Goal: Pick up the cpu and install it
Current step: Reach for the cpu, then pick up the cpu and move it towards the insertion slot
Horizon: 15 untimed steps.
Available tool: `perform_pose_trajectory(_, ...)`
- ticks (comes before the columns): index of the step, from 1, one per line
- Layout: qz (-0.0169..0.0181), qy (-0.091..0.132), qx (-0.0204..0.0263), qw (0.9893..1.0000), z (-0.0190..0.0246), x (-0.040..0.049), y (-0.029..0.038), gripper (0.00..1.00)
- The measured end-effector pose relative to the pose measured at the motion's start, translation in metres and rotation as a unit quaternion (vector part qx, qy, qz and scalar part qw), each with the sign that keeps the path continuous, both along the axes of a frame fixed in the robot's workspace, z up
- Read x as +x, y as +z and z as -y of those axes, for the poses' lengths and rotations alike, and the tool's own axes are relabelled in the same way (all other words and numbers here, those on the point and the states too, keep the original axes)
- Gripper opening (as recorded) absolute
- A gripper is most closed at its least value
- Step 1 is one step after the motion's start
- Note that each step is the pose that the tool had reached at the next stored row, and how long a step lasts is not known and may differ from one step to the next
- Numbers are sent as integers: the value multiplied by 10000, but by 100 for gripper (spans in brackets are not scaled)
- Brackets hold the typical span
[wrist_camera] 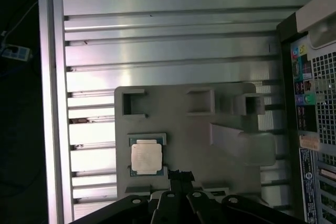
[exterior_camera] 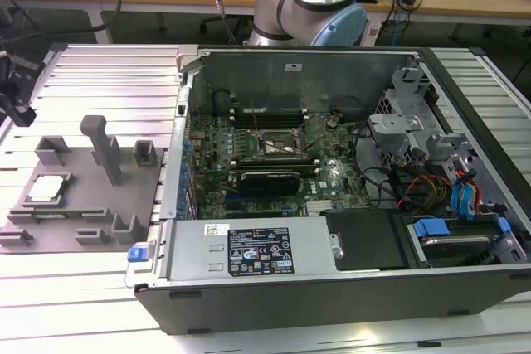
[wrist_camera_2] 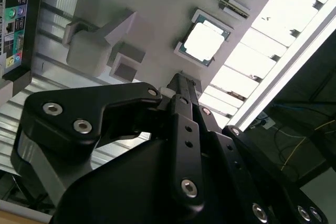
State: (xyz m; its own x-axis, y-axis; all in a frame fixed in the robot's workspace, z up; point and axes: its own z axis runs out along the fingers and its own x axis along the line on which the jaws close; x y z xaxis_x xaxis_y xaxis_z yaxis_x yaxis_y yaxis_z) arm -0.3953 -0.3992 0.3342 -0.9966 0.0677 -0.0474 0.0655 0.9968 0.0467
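The cpu [wrist_camera: 146, 157] is a small flat square chip with a silver-white top. It lies in a recess of the grey fixture plate [wrist_camera: 178, 127] on the ribbed metal table. In the exterior view the cpu [exterior_camera: 46, 189] is at the far left, on the fixture plate [exterior_camera: 79, 196]. My gripper [wrist_camera: 179, 174] hovers above the plate, its black fingers pressed together and holding nothing. Its tip is high above the plate and apart from the chip. In the second wrist view the gripper [wrist_camera_2: 178, 80] points at the plate below the cpu [wrist_camera_2: 206, 42]. The motherboard socket [exterior_camera: 278, 148] sits open inside the computer case.
The open computer case [exterior_camera: 332, 288] takes up the middle and the exterior view's right, with cables, drive bays and a power supply [exterior_camera: 249, 250] inside. Grey posts and blocks [exterior_camera: 104, 147] rise from the fixture plate. The arm's base [exterior_camera: 311, 6] stands behind the case.
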Motion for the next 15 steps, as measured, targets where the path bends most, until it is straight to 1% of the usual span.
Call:
perform_pose_trajectory(1, 0, 0, 0, 10000, 0, -4, -28, 11)
perform_pose_trajectory(2, -1, 0, 0, 10000, 0, -9, -38, 11)
perform_pose_trajectory(13, 0, 0, 0, 10000, 0, -9, -42, 11)
perform_pose_trajectory(15, 17, 0, 1, 10000, 0, -15, -49, 11)
